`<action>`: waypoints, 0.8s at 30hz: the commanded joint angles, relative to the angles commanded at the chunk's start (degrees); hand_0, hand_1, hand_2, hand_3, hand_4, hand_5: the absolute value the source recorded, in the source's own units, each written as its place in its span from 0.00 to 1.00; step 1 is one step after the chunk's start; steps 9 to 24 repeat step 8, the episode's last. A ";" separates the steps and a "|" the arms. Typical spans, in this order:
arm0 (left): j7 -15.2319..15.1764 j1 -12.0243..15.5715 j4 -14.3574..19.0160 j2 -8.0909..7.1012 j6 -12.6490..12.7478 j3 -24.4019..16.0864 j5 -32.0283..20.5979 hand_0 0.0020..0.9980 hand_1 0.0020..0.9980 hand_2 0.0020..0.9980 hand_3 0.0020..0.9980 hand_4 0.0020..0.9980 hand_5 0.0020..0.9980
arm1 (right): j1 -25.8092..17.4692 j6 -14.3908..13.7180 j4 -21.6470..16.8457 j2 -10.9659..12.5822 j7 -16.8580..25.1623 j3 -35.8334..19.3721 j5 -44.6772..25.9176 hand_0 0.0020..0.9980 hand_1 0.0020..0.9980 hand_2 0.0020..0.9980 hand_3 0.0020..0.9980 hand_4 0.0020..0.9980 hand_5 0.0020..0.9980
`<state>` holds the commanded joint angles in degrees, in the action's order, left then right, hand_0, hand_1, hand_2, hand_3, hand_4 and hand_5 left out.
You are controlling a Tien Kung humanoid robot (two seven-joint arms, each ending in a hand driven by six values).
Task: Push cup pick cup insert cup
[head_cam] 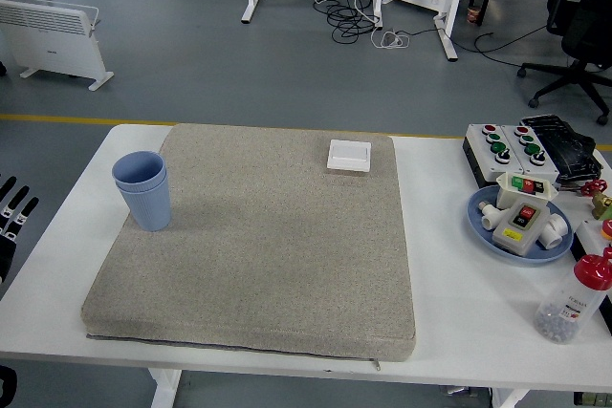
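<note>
Two blue cups (pixel 143 189) stand upright, one nested inside the other, at the left edge of the grey mat (pixel 268 246). My left hand (pixel 13 213) shows only as straight fingertips at the picture's left edge, beyond the table's left side and well left of the cups; it holds nothing. My right hand is out of view.
A small white switch plate (pixel 349 155) lies at the mat's far edge. On the right stand button boxes (pixel 507 145), a blue plate (pixel 483 226) with a switch box and white fittings, and a red-capped bottle (pixel 574 300).
</note>
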<state>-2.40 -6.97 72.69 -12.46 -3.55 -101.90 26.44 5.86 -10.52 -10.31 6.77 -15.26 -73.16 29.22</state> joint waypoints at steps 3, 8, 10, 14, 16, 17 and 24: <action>-0.03 0.05 0.00 0.02 0.02 0.01 0.01 0.72 0.71 0.71 0.66 0.61 1.00 | -0.01 0.00 0.00 0.01 0.02 0.05 -0.11 0.73 0.67 0.70 0.60 0.15 0.46; 0.00 0.13 -0.01 0.02 0.06 -0.07 0.06 0.72 0.71 0.70 0.65 0.61 1.00 | 0.08 0.00 0.00 0.02 0.02 0.12 -0.22 0.73 0.67 0.70 0.60 0.15 0.46; 0.00 0.13 -0.01 0.02 0.06 -0.07 0.06 0.72 0.71 0.70 0.65 0.61 1.00 | 0.08 0.00 0.00 0.02 0.02 0.12 -0.22 0.73 0.67 0.70 0.60 0.15 0.46; 0.00 0.13 -0.01 0.02 0.06 -0.07 0.06 0.72 0.71 0.70 0.65 0.61 1.00 | 0.08 0.00 0.00 0.02 0.02 0.12 -0.22 0.73 0.67 0.70 0.60 0.15 0.46; 0.00 0.13 -0.01 0.02 0.06 -0.07 0.06 0.72 0.71 0.70 0.65 0.61 1.00 | 0.08 0.00 0.00 0.02 0.02 0.12 -0.22 0.73 0.67 0.70 0.60 0.15 0.46; 0.00 0.13 -0.01 0.02 0.06 -0.07 0.06 0.72 0.71 0.70 0.65 0.61 1.00 | 0.08 0.00 0.00 0.02 0.02 0.12 -0.22 0.73 0.67 0.70 0.60 0.15 0.46; 0.00 0.13 -0.01 0.02 0.06 -0.07 0.06 0.72 0.71 0.70 0.65 0.61 1.00 | 0.08 0.00 0.00 0.02 0.02 0.12 -0.22 0.73 0.67 0.70 0.60 0.15 0.46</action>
